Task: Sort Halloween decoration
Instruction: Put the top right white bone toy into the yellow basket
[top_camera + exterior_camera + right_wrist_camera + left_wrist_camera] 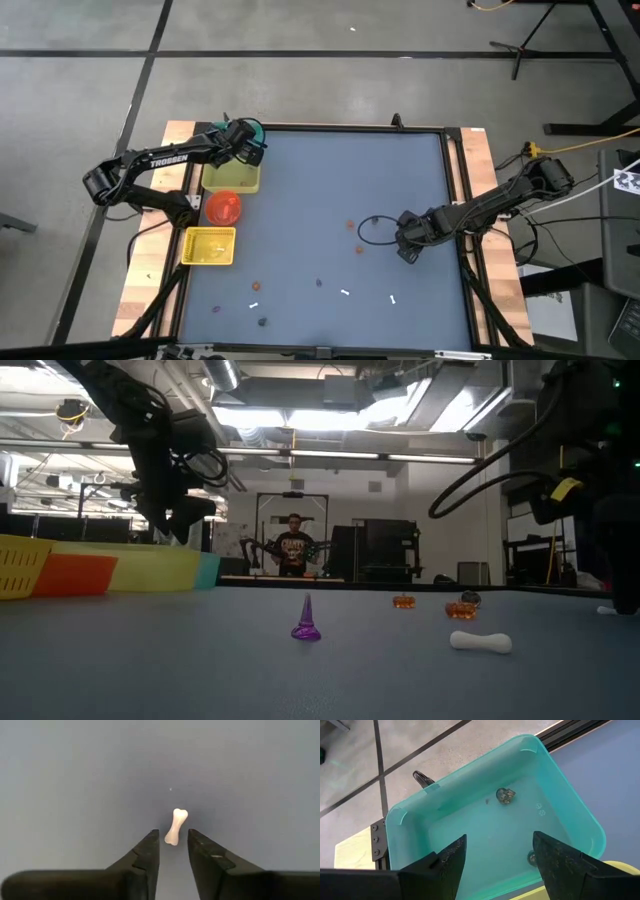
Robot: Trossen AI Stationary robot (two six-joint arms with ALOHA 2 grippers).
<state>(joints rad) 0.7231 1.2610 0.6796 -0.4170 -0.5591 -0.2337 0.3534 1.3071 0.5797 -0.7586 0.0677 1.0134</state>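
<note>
Right wrist view: right gripper [173,851] low over mat, jaws narrow around white bone [175,826]; contact not discernible. Left gripper [498,855] hung half open above teal bin [560,785].

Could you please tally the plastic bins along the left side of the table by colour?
Teal bin: 1
Yellow bins: 2, the pale tub and the mesh basket
Red bin: 1
Total: 4

Trinket [505,795] in bin [560,785] — bone [175,826] between fingertips [151,840]
</note>
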